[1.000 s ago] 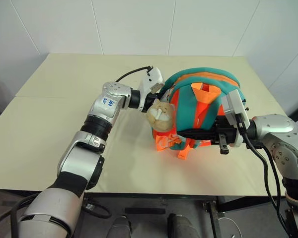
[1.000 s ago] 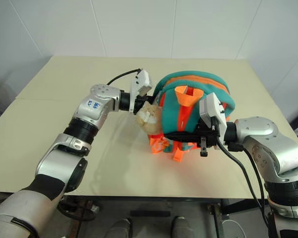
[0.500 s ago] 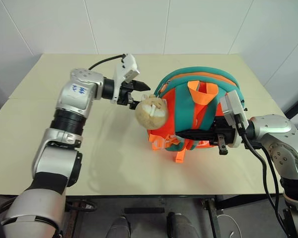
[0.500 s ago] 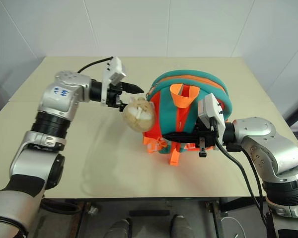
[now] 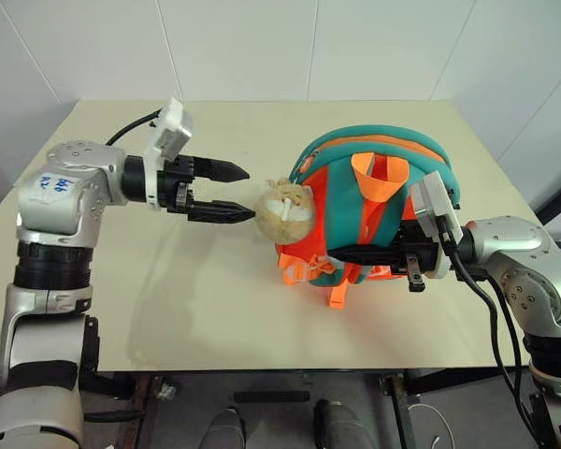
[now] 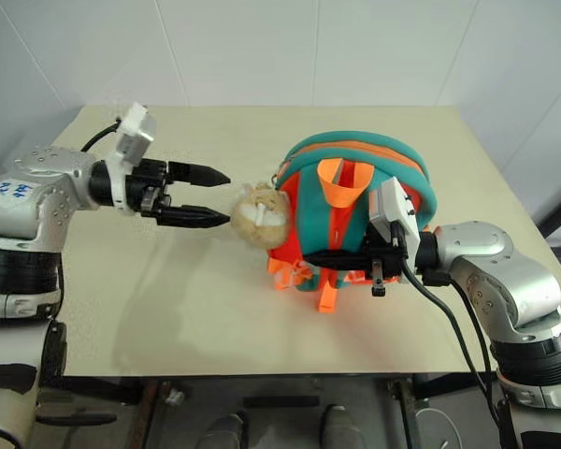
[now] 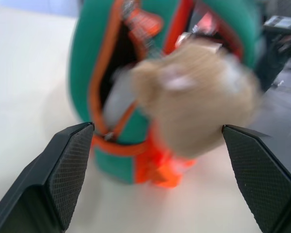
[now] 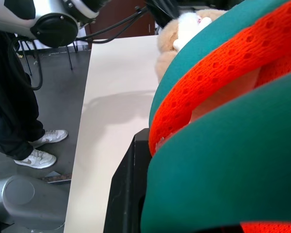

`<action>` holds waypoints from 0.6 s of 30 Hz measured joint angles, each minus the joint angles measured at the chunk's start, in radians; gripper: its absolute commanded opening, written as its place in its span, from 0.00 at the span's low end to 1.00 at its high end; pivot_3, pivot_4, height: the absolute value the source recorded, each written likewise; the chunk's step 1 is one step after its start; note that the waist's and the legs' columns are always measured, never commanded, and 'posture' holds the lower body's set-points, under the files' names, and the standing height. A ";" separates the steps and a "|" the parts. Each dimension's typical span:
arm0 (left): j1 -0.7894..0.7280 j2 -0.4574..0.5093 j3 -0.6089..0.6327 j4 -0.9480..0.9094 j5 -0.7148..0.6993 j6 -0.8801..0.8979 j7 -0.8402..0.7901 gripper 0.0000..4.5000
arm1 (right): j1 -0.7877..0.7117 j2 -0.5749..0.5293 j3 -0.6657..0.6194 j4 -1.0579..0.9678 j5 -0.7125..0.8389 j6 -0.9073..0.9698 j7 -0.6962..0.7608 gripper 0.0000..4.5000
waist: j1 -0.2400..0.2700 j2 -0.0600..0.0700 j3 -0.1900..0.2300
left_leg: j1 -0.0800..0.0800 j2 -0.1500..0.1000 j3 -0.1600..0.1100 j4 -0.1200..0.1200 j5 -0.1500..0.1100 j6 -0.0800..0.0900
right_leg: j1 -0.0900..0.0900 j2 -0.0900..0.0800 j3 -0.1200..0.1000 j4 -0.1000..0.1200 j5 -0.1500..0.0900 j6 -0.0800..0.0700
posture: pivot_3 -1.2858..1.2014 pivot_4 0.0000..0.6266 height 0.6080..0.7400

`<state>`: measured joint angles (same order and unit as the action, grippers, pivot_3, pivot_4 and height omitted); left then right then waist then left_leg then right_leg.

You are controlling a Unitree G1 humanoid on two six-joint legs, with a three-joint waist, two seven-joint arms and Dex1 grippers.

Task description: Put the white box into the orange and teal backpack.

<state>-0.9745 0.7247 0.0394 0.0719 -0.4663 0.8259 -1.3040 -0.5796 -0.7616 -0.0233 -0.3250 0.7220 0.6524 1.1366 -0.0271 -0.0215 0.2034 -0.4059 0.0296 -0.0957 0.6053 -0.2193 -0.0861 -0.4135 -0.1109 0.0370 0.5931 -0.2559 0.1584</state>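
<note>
From the head views, the backpack (image 5: 374, 210) stands upright on the beige table (image 5: 122, 281), toward the robot's right. The left gripper (image 5: 226, 192) hangs level just beside it, its two black fingers spread wide and holding nothing, their tips close to the plush toy (image 5: 283, 208) that dangles from the backpack's side. The right gripper (image 5: 374, 253) reaches in from the other side, and its jaws are clamped on the front of the backpack, partway up, above the dangling orange straps (image 5: 309, 268), which steadies the bag.

In the left wrist view, the zip opening (image 7: 117, 73) along the backpack's side gapes, and a pale shape inside it (image 7: 119, 104) is probably the white box, already lying in the bag; the blur leaves that uncertain. The plush toy hangs in front of the opening between the spread fingers (image 7: 68, 165).

In the right wrist view, the backpack's teal band and orange mesh press close against the gripper, and a person's legs and white shoes (image 8: 36, 148) stand beside the table.

The backpack looks soft, puffy and light, so it would sag or tip if released; a strap or a firm trim band is the best hold. The box looks rigid, smooth and slippery, best gripped across its narrow width.
</note>
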 measured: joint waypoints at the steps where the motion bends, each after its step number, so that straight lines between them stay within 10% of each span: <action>1: 0.007 -0.001 0.009 -0.030 -0.022 0.029 0.017 1.00 | 0.000 0.000 0.000 0.000 0.000 0.000 0.000 0.00 | 0.001 0.000 0.000 | 0.000 0.000 0.000 0.000 0.000 0.000 | 0.000 0.000 0.000 0.000 0.000 0.000 | 0.52 0.24 1.00; 9: 0.054 -0.128 -0.022 -0.104 -0.052 0.076 0.193 1.00 | -0.002 0.004 0.013 0.012 -0.012 -0.006 0.001 0.00 | 0.001 0.000 0.000 | 0.000 0.000 0.000 0.005 0.000 0.000 | 0.002 0.000 0.000 0.000 0.000 0.000 | 0.52 0.24 1.00; 18: 0.044 -0.139 -0.063 -0.101 -0.054 0.128 0.243 0.46 | 0.005 0.034 0.006 0.007 -0.005 -0.025 -0.019 0.00 | 0.000 0.000 0.000 | 0.001 0.000 0.001 0.005 0.000 0.000 | 0.001 0.001 0.001 -0.001 0.000 0.000 | 0.52 0.24 1.00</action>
<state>-0.9302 0.5853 -0.0235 -0.0289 -0.5207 0.9541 -1.0605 -0.5742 -0.7274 -0.0177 -0.3181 0.7171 0.6278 1.1181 -0.0275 -0.0214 0.2035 -0.4051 0.0299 -0.0951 0.6101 -0.2193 -0.0860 -0.4120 -0.1099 0.0382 0.5925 -0.2559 0.1583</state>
